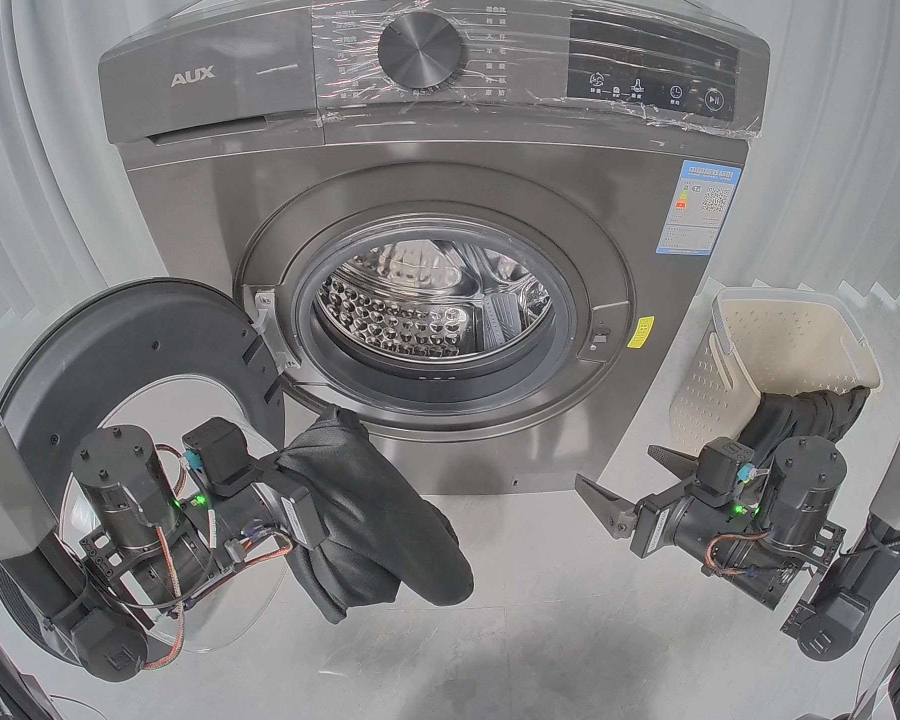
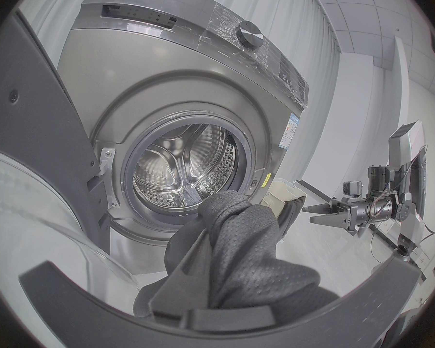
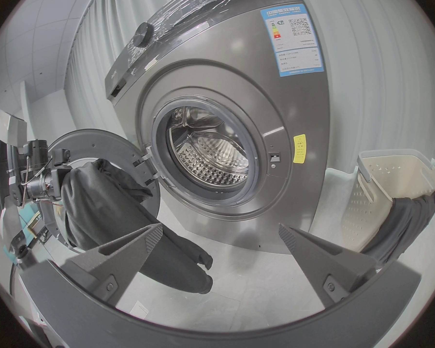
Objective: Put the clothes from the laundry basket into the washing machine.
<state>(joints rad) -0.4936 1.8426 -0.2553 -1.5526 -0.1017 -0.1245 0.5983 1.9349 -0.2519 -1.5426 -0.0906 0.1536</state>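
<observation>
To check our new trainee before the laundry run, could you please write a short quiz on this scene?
1. True or false: the left tool grips a dark garment.
2. The door is: A shut, B open, C missing.
3. Fill in: the right tool is ____ and holds nothing.
Key: 1 true; 2 B; 3 open.
</observation>
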